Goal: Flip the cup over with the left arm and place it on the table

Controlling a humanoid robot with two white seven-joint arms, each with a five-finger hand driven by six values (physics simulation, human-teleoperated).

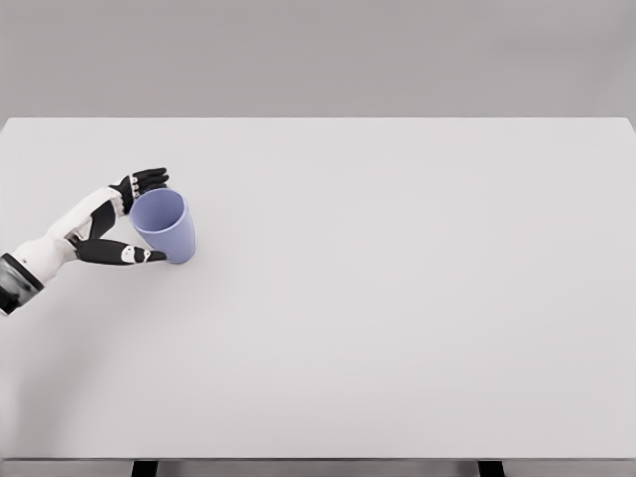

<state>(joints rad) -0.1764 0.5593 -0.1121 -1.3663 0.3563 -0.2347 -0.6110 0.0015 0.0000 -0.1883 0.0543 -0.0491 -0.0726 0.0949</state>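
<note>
Head view shows the left hand (pixel 111 221) apparently clasping the lilac cup (pixel 164 225), mouth-up on the table (pixel 397 298).

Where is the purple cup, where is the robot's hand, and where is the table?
cup (pixel 167 227), head view, on its outer side wall.
left hand (pixel 117 221), head view, on the palm.
table (pixel 417 298), head view, on its bare top.

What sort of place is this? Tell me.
Probably a simulated test bench, not a lived-in room: a bare white table, a featureless grey backdrop, and one lavender cup held by the left hand.
</note>
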